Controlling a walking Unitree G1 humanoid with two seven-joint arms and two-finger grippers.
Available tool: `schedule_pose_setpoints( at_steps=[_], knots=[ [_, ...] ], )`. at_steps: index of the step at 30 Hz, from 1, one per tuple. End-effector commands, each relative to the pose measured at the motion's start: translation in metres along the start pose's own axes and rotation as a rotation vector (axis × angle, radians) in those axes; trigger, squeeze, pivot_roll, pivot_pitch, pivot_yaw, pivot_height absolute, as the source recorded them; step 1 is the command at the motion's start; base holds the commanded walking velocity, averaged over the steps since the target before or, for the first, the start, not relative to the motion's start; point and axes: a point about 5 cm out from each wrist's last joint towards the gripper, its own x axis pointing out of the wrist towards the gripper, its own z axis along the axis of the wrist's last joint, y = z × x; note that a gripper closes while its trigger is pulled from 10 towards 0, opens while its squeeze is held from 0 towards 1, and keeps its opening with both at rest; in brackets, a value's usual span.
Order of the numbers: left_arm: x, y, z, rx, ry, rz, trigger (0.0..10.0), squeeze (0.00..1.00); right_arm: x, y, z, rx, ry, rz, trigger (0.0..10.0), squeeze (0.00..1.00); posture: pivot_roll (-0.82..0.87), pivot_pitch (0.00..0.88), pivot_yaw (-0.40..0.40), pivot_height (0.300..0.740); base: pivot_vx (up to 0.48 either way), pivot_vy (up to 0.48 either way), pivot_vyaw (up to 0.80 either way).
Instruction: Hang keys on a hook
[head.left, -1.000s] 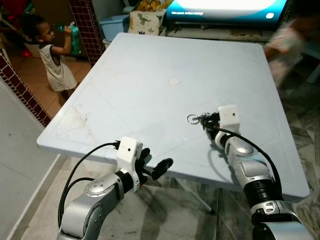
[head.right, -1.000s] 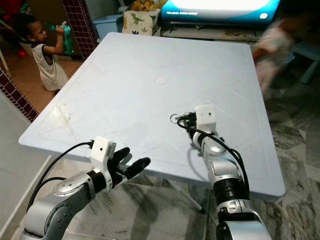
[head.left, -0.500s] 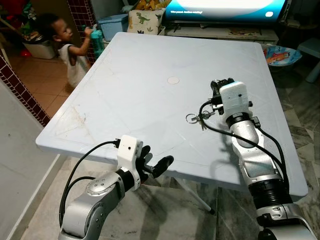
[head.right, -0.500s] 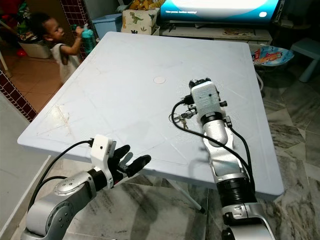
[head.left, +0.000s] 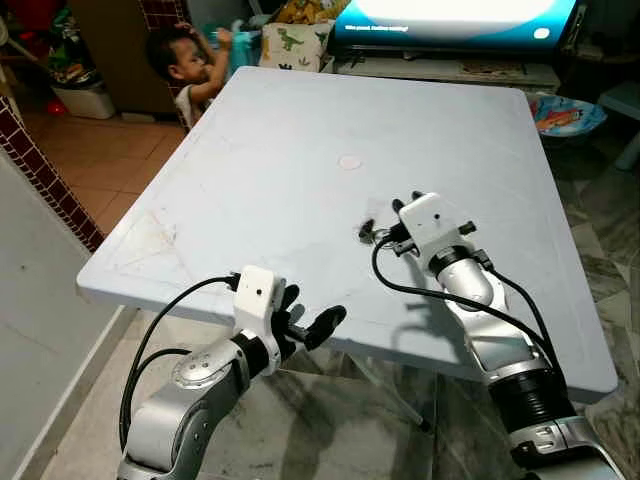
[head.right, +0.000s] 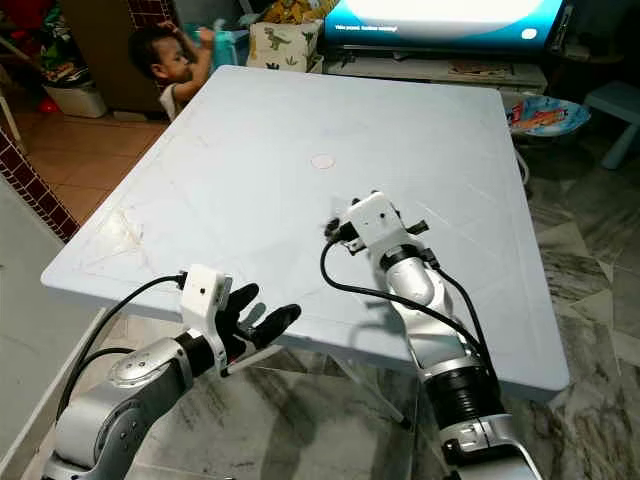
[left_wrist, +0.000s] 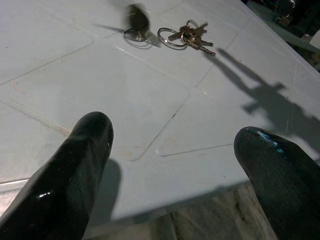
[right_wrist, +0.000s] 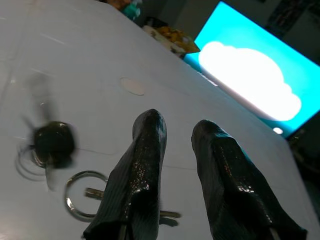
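Note:
A bunch of keys (head.left: 372, 232) on a metal ring (right_wrist: 82, 197) lies flat on the white table (head.left: 260, 150), right of its middle. A separate key with a dark fob (left_wrist: 136, 22) is blurred. My right gripper (right_wrist: 177, 122) hovers above the keys. Its fingers are narrowly open and hold nothing, and the ring lies beside and under one finger (right_wrist: 142, 170). My left gripper (head.left: 315, 307) is wide open just above the table's near edge, pointing toward the keys.
A small child (head.left: 195, 65) stands at the table's far left corner, holding a teal bottle. Behind the table are a lit TV screen (head.left: 450, 15) and a dinosaur-print bag (head.left: 285, 45). A brick pillar (head.left: 40, 170) and a wall stand to my left.
My right gripper rose above the table. The bunch of keys stayed where it was and the separate key with the fob is moving. The child walked toward the far corner.

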Motion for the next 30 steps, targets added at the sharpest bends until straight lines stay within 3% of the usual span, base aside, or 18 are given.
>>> schedule_pose_setpoints(
  at_steps=[1, 8, 12, 13, 15, 20, 30],
  knots=[
    [0.001, 0.000, -0.001, 0.012, 0.005, 0.002, 10.0, 0.00, -0.002, -0.004, 0.001, -0.005, -0.004, -0.024, 10.0, 0.00, 0.00, 0.046, 0.039, 0.740, 0.000, 0.000, 0.00],
    [0.002, 0.000, 0.000, 0.015, 0.003, -0.001, 10.0, 0.00, -0.003, -0.002, -0.001, 0.029, 0.020, -0.015, 10.0, 0.00, 0.00, 0.046, 0.042, 0.740, 0.000, 0.000, 0.00],
    [0.002, 0.000, 0.000, 0.019, 0.005, -0.002, 10.0, 0.00, -0.001, 0.004, -0.009, 0.114, 0.075, 0.016, 10.0, 0.00, -0.01, 0.049, 0.046, 0.740, 0.000, 0.000, 0.00],
    [0.002, 0.000, 0.000, 0.028, 0.004, 0.001, 10.0, 0.00, 0.000, 0.007, -0.014, 0.190, 0.110, 0.040, 10.0, 0.00, -0.01, 0.049, 0.046, 0.740, 0.000, 0.000, 0.00],
    [0.002, 0.001, 0.001, 0.044, -0.002, 0.013, 10.0, 0.00, -0.001, 0.010, -0.019, 0.209, 0.147, 0.062, 10.0, 0.00, -0.01, 0.049, 0.046, 0.740, 0.000, 0.000, 0.00],
    [0.003, 0.014, 0.010, 0.075, -0.058, 0.129, 10.0, 0.00, -0.007, 0.022, -0.031, 0.262, 0.218, 0.110, 10.0, 0.00, 0.00, 0.051, 0.045, 0.740, 0.000, 0.000, 0.00],
    [0.003, 0.029, 0.015, 0.093, -0.093, 0.226, 10.0, 0.00, -0.022, 0.041, -0.029, 0.326, 0.248, 0.105, 10.0, 0.00, 0.00, 0.051, 0.045, 0.740, 0.000, 0.000, 0.00]
  ],
)
